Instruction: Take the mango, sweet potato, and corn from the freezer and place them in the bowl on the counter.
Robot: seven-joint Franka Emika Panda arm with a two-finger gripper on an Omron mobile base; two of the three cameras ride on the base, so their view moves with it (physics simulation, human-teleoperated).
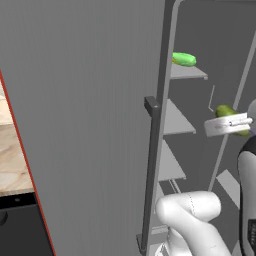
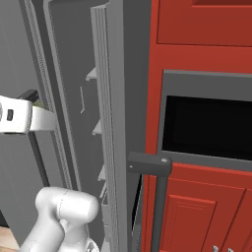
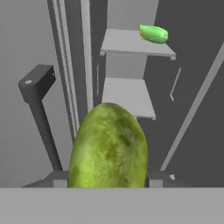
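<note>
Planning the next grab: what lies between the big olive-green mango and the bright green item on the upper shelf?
In the hand view, one bare grey shelf sits between mango and green item.

Sits between the 2 fingertips of the white two-finger gripper: the mottled green oval mango, in front of the inner shelves of the tall grey freezer. Lies on the upper flat grey shelf, above and behind the mango, near that shelf's right end: the bright green oblong corn. Stands left of the shelves in the left base view: the wide flat grey freezer door, with the dark vertical bar handle along the edge nearest the shelves. Lies left of that door, at the picture's edge: the marbled stone counter. Stand right of the freezer in the right base view: the red panelled cabinets, around the black appliance opening.
</note>
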